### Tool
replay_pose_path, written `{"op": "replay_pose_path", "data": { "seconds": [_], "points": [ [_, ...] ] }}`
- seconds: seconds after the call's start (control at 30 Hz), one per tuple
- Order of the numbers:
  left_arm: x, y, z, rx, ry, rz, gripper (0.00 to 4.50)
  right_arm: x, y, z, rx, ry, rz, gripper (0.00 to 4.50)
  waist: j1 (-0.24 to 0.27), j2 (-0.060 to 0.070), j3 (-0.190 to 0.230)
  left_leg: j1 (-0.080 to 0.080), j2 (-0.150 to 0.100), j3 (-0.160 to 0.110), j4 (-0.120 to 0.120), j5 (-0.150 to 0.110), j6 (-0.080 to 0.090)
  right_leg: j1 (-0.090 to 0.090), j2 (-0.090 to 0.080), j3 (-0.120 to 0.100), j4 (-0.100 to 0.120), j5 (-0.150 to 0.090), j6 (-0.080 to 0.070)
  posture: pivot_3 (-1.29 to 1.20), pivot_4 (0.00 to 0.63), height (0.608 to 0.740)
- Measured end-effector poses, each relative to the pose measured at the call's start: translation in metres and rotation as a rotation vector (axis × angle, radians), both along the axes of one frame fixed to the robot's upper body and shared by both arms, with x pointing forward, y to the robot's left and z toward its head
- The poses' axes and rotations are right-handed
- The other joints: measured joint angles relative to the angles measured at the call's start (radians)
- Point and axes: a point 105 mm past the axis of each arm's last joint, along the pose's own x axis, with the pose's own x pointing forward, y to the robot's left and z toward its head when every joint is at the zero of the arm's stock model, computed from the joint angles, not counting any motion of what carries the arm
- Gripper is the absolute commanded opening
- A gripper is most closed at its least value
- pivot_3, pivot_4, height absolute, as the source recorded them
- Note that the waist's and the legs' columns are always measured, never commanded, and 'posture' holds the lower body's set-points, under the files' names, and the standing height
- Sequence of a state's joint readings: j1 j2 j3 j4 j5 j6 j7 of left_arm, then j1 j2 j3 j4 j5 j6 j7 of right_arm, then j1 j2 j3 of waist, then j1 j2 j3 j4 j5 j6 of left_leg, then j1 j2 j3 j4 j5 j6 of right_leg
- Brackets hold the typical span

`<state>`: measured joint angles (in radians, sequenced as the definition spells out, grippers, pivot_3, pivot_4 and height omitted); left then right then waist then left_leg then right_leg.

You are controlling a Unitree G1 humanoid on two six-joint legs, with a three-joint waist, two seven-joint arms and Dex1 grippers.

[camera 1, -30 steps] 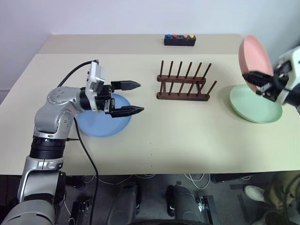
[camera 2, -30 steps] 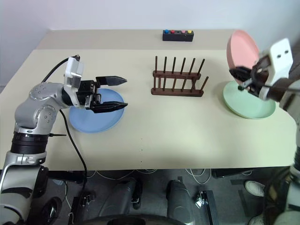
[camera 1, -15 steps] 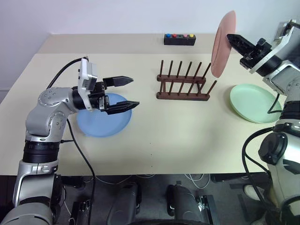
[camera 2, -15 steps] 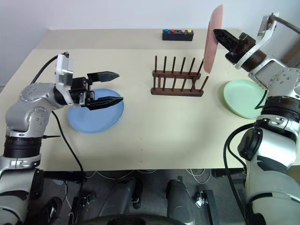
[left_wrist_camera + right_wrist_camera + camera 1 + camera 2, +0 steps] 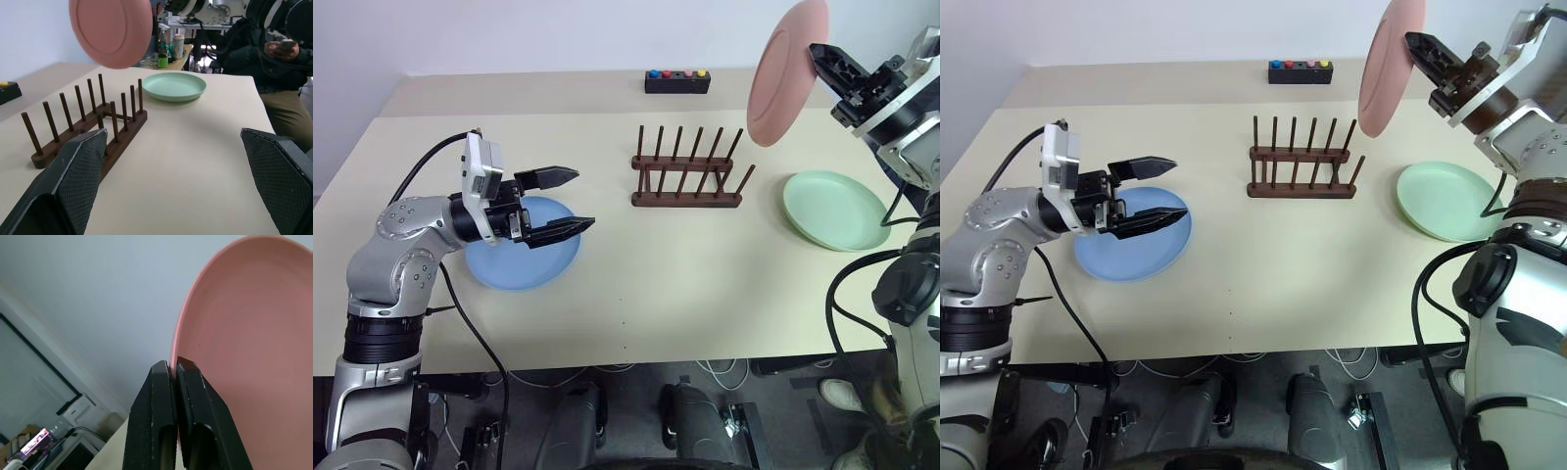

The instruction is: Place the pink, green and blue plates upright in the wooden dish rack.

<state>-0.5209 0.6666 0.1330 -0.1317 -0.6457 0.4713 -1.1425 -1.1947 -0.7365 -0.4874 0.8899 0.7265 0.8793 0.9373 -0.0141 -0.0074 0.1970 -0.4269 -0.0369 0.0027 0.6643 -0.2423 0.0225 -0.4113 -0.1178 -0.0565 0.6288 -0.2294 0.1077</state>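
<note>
We see silver-grey arm shells with black joints, black cables, white wrist camera housings and black ridged end effector fingers [image 5: 556, 176].

No lettering, label, brand, number or sign could be read anywhere in the scene.
</note>
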Motion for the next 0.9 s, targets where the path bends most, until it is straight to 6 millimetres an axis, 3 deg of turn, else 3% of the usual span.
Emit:
{"op": "replay_pose_path", "data": {
  "seconds": [0.37,0.9],
  "points": [
    [-0.001,-0.001,0.002,-0.014,0.004,-0.020,4.50,-0.007,0.005,-0.010,0.046,0.037,0.106,0.04,0.001,0.000,0.000,0.000,0.000,0.000,0.000,0.000,0.000,0.000,0.000,0.000,0.000,0.000,0.000,0.00,0.150,0.735],
    [0.001,0.002,0.004,-0.011,-0.001,0.013,4.50,0.002,-0.006,-0.046,0.051,0.132,0.070,0.04,0.001,0.000,0.000,0.000,0.000,0.000,0.000,0.000,0.000,0.000,0.000,0.000,0.000,0.000,0.000,0.00,0.150,0.735]
  ]
}}
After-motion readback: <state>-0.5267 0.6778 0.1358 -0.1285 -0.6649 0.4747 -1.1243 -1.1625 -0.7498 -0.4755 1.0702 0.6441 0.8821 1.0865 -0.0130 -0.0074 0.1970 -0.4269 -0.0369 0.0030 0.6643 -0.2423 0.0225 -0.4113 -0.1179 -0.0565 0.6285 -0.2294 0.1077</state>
